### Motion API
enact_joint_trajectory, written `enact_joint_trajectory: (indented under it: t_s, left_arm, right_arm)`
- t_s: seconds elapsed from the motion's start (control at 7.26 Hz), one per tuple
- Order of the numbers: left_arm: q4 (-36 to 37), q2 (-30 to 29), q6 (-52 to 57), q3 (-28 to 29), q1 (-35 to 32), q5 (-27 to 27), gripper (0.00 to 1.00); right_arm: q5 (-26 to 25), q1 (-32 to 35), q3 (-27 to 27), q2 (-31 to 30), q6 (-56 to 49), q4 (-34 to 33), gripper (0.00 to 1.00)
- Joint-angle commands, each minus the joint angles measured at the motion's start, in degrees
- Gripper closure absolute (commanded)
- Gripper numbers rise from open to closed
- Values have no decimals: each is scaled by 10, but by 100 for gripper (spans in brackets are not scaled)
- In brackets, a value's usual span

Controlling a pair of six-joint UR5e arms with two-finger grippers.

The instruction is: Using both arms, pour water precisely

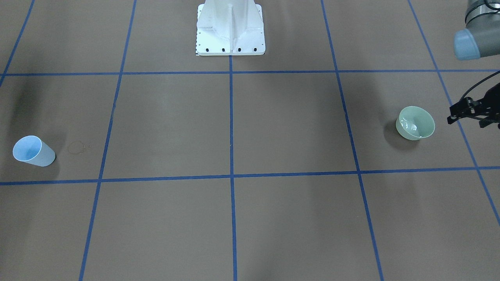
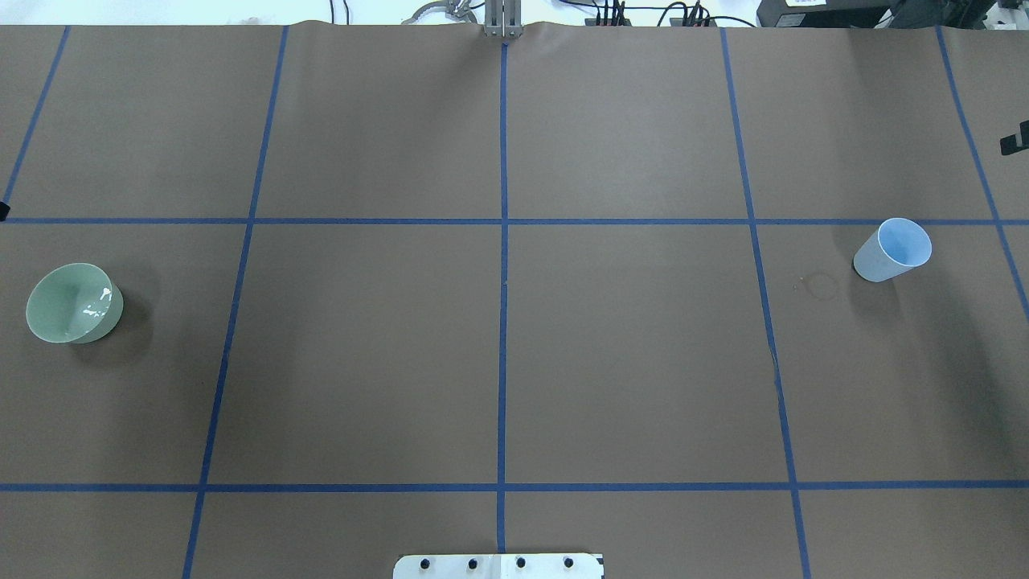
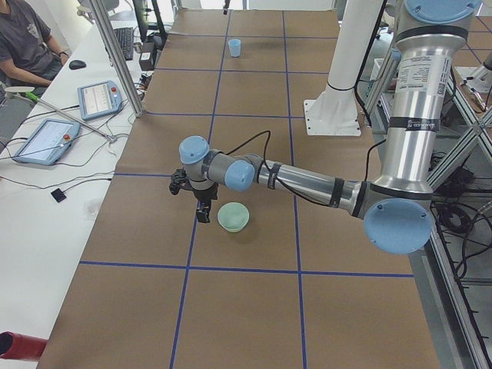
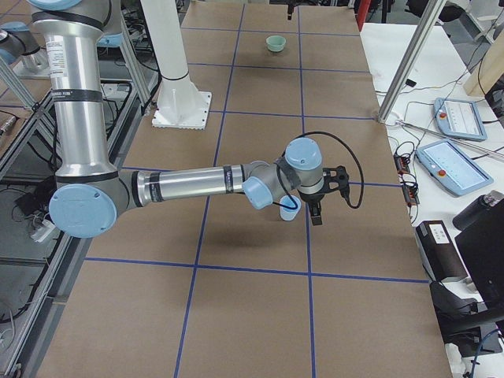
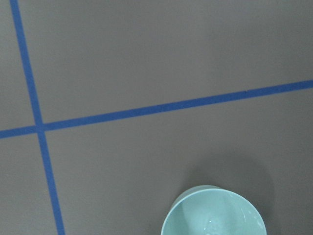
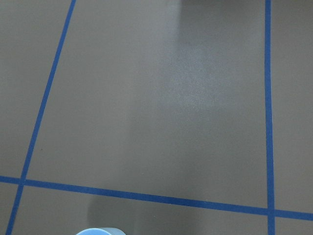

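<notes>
The water (image 1: 410, 125) is picked out as a few white glints inside the pale green bowl (image 1: 415, 123), which is stood upright on the brown surface (image 1: 250, 128) at the right of the front-facing view. The left end effector (image 1: 466, 111) is held just to the right of that bowl, with a clear strip of surface seen between the two. The bowl is not gripped. The jaws are parted, though the end effector is cut by the frame edge.

From the camera at the robot's left end, the left arm (image 3: 307, 181) is seen stretched low over the surface, its end effector just beside the bowl on the left. In the left wrist view the bowl is caught at the bottom edge, with a faint sheen at its bottom.

At the other end, the blue cup (image 1: 33, 151) is stood on its base at the left of the front-facing view, well apart from the bowl. A faint ring mark (image 1: 78, 147) is seen on the surface just to its right.

The right arm (image 4: 189, 185) is reached out low, and the right end effector (image 4: 319, 197) is hung just beside the cup, which is partly hidden behind the wrist. The cup is not touched, and the jaws are parted. Only the cup's rim is caught in the right wrist view. The white pedestal base (image 1: 230, 27) is seen at the far middle.
</notes>
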Motion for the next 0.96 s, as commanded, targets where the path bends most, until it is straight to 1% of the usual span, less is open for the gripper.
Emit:
enact_joint_trajectory:
  t_s: [0.0,0.14,0.28,0.41,0.55,0.69,0.83]
  left_arm:
    - [10,-4,48,9,-58,0,1]
    - [38,-8,50,11,-90,-4,0]
    - [62,-9,74,16,-114,-37,0]
    - [65,-4,115,29,-123,-51,0]
    - [66,0,123,33,-123,-46,0]
    - [60,18,124,32,-123,-45,0]
    - [59,22,123,31,-122,-45,0]
  right_arm:
    - [-9,0,1,56,-39,-148,0]
    - [-17,6,3,60,-136,-220,0]
    - [-23,15,2,75,-211,-290,0]
    - [-33,24,3,76,-225,-323,0]
    - [-27,30,3,64,-235,-327,0]
    - [-22,39,23,20,-235,-321,0]
    - [-22,38,58,-16,-236,-318,0]
